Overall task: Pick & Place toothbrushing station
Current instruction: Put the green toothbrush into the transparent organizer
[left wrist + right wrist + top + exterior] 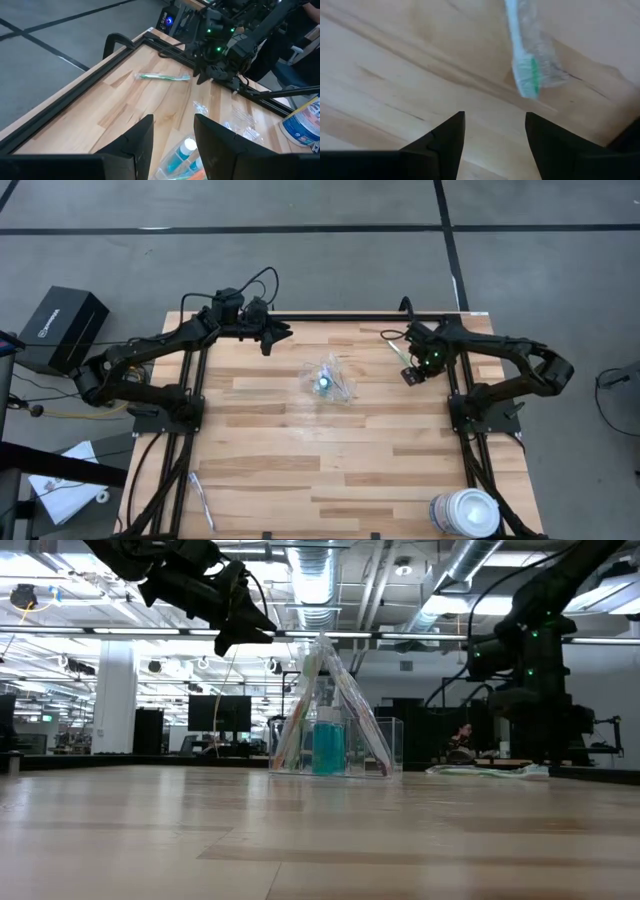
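The small clear container stands on the table's middle with several toothbrushes leaning in it and a bottle of blue-teal liquid inside. A green-and-white toothbrush in a clear wrapper lies flat near the far right. My right gripper points down, open, just above the table, with the brush's head beyond its fingertips. My left gripper hangs open above the far edge, left of the container, holding nothing. Another toothbrush lies near the front left corner.
A large white round tub stands at the front right corner. Clear wrappers cover the brushes leaning in the container. A black box sits on the floor left of the table.
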`<action>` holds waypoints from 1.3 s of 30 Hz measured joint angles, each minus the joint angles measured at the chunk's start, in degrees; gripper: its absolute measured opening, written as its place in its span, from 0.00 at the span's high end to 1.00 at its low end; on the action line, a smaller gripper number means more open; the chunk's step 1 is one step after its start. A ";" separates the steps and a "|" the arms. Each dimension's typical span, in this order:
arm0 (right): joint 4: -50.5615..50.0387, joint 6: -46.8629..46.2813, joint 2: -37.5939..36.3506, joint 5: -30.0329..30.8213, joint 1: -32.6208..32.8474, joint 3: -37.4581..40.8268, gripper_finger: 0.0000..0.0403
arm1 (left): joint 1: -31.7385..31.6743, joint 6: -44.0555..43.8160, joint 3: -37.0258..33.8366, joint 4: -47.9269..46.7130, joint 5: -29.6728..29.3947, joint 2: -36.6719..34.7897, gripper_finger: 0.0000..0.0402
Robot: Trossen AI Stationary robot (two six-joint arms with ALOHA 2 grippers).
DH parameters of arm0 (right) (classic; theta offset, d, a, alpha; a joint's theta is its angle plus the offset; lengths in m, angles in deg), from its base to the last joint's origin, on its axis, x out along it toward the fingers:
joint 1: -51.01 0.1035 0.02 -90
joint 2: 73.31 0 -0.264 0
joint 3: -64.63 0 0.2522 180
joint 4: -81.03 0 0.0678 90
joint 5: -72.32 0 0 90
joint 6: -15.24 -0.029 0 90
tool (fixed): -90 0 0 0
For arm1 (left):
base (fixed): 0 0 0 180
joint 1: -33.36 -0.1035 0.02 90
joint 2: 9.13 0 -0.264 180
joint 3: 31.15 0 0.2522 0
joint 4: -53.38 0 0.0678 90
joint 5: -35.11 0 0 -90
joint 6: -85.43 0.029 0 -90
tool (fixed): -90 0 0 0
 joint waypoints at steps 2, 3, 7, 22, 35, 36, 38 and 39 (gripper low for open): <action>-0.06 0.39 -0.07 0.03 -0.60 -0.05 0.51 | 0.00 -0.02 0.00 0.00 0.00 0.00 0.66; -0.26 0.73 -0.12 0.01 -1.02 -0.32 0.51 | 0.00 -0.04 0.00 0.00 0.00 0.00 0.66; -0.98 2.99 -0.22 0.07 -2.96 -2.19 0.50 | 0.00 -0.04 0.00 0.00 0.00 0.00 0.66; 1.07 8.55 3.66 -1.47 -8.32 -3.13 0.51 | -0.03 -0.04 0.00 -0.02 -0.86 0.00 0.66; 6.27 7.06 12.68 -1.45 -6.64 -3.39 0.58 | -0.33 -0.04 0.00 -0.06 -1.05 0.00 0.66; 6.22 7.00 12.86 -1.34 -6.63 -3.37 0.60 | -0.33 -0.04 0.00 -0.11 -1.05 0.00 0.66; 6.32 7.00 12.64 -1.14 -6.63 -3.34 0.65 | -0.33 -0.04 0.00 -0.49 -1.05 0.00 0.66; 6.51 6.98 12.39 -1.10 -6.63 -3.26 0.69 | -0.33 -0.04 0.00 -0.81 -1.05 0.00 0.66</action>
